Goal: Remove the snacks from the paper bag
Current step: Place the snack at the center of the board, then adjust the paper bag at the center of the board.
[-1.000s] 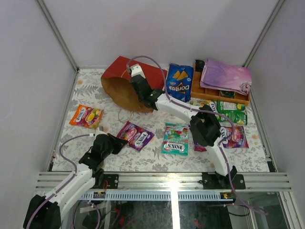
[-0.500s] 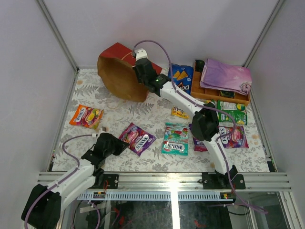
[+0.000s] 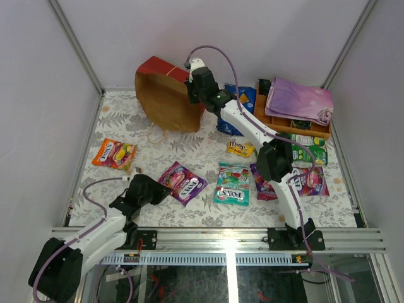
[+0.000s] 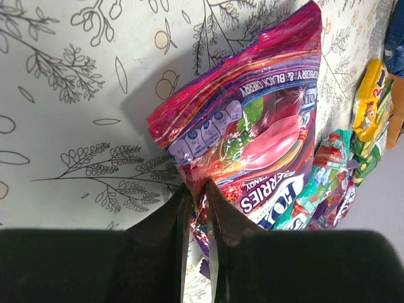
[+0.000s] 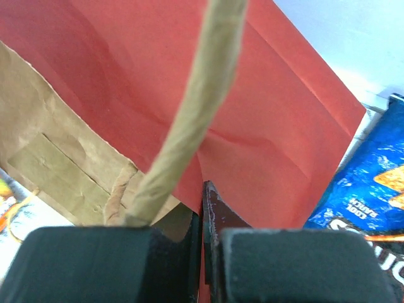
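Note:
The paper bag (image 3: 165, 101), red outside and brown inside, hangs tilted at the back with its mouth towards the camera. My right gripper (image 3: 194, 88) is shut on its rim (image 5: 252, 95), beside a string handle (image 5: 196, 107). Snacks lie on the table: an orange packet (image 3: 114, 153), a purple Fox's packet (image 3: 183, 183), a teal one (image 3: 232, 183), a small yellow pack (image 3: 240, 149), and the blue Doritos bag (image 3: 235, 110) behind the right arm. My left gripper (image 3: 161, 189) has its jaws slightly apart, with the purple packet's (image 4: 252, 139) edge between the fingertips (image 4: 222, 208).
An orange wooden tray (image 3: 287, 124) with a folded purple cloth (image 3: 298, 101) stands at the back right. Green (image 3: 309, 150) and pink (image 3: 310, 180) packs lie in front of it. Walls close in the table on three sides.
The right gripper has tipped the paper bag more upright. The small yellow pack now lies on the table. The left jaws have parted slightly.

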Motion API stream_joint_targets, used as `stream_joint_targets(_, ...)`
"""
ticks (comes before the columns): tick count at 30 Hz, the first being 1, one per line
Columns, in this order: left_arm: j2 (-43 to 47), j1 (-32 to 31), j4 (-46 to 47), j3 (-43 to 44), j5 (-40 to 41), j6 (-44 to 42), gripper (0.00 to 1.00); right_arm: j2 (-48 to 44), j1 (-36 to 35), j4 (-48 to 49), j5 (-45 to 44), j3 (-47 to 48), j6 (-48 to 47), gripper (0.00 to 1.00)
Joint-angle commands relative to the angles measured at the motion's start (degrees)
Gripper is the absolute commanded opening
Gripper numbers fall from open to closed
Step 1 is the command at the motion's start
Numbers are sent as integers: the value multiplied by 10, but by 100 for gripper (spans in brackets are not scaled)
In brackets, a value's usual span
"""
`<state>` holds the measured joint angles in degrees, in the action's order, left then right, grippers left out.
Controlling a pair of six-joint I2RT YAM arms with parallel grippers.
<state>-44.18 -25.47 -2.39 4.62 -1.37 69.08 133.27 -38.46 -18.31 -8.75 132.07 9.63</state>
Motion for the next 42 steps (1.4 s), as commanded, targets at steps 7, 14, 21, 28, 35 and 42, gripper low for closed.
stream_joint_targets(7, -132, -3, 28, 52, 49, -10, 13, 1, 6, -5, 75, 46, 25, 0)
stream_joint_targets(14, -115, -3, -31, 120, 91, -53, 98, -6, 11, -4, 86, 42, 23, 0)
stream_joint_targets(21, -70, -2, -115, 209, 130, -115, 100, -14, 12, -3, 99, 47, 27, 0)
stream_joint_targets(28, -102, 18, -187, 330, 129, -190, 100, -19, 13, -2, 116, 60, 30, 0)
stream_joint_targets(35, -125, 69, -239, 407, 94, -248, 100, -24, 26, 5, 175, 64, 60, 0)
stream_joint_targets(42, -143, 151, -273, 425, 30, -286, 100, -16, 41, 15, 238, 77, 91, 0)
